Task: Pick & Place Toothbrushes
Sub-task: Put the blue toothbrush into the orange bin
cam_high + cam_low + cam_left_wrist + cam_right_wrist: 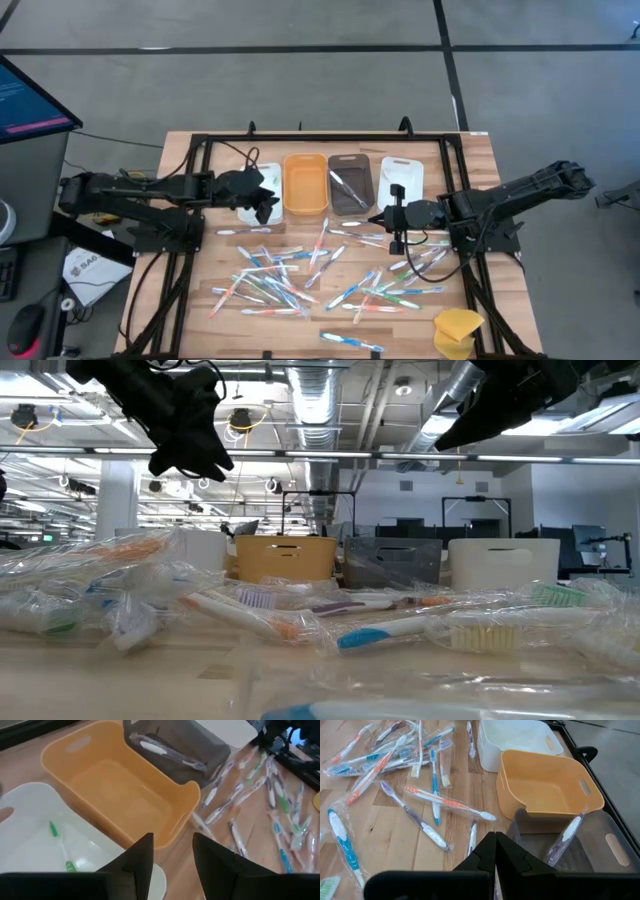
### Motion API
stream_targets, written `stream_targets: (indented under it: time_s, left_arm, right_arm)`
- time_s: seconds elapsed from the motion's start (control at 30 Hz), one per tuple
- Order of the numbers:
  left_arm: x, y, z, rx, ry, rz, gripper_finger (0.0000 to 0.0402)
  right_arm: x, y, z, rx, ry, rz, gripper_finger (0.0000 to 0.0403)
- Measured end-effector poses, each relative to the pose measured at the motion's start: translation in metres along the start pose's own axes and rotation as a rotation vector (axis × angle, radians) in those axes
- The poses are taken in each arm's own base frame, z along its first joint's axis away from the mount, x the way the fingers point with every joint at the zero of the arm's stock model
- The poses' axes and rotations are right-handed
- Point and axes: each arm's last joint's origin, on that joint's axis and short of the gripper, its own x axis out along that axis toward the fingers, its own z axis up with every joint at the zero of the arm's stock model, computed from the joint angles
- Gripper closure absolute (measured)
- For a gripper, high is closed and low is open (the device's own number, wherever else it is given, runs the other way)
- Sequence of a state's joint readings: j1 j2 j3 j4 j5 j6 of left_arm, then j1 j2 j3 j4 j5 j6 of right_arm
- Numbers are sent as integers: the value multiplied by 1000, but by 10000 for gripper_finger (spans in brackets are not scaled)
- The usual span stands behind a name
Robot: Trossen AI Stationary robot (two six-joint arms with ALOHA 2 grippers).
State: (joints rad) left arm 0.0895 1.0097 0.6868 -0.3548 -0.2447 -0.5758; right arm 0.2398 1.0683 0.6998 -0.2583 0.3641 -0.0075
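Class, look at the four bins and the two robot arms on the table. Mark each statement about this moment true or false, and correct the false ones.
1. The orange bin is empty. True.
2. The grey bin holds a toothbrush. True.
3. The left gripper has its fingers shut. False: they stand apart, with nothing between them.
4. All toothbrushes are sorted into bins. False: most lie loose on the table.
5. The right gripper has its fingers shut. True.

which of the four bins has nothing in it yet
The orange bin, second from the left in the high view. The white bin beside it holds a green toothbrush; the grey bin holds one too.
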Motion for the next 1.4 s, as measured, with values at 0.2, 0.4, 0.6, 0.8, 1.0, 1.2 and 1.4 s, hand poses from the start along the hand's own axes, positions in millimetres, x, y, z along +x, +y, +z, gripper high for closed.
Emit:
stream_targets:
  time_s: [0.2, 0.4, 0.6, 0.8, 1.0, 1.2, 1.4]
  left_arm:
    - [0, 0, 1, -2, -8, -6, 273]
    - [0, -1, 1, -4, -11, -9, 277]
    - [0, -1, 1, -4, -10, -12, 277]
    - [0, -1, 1, -4, -11, -13, 277]
    - [-2, -9, -3, 20, -8, -47, 277]
    - [3, -44, -19, 174, -9, -196, 277]
    - [20, -77, -45, 387, 13, -298, 277]
  right_arm:
    - [0, 0, 0, -1, 2, 0, 402]
    - [0, 0, 0, -1, 3, 0, 402]
    - [0, 0, 0, -1, 3, 0, 402]
    - [0, 0, 0, -1, 3, 0, 402]
    - [0, 0, 0, -1, 3, 0, 402]
    - [0, 0, 0, -1, 3, 0, 402]
    - [0, 0, 0, 0, 1, 0, 402]
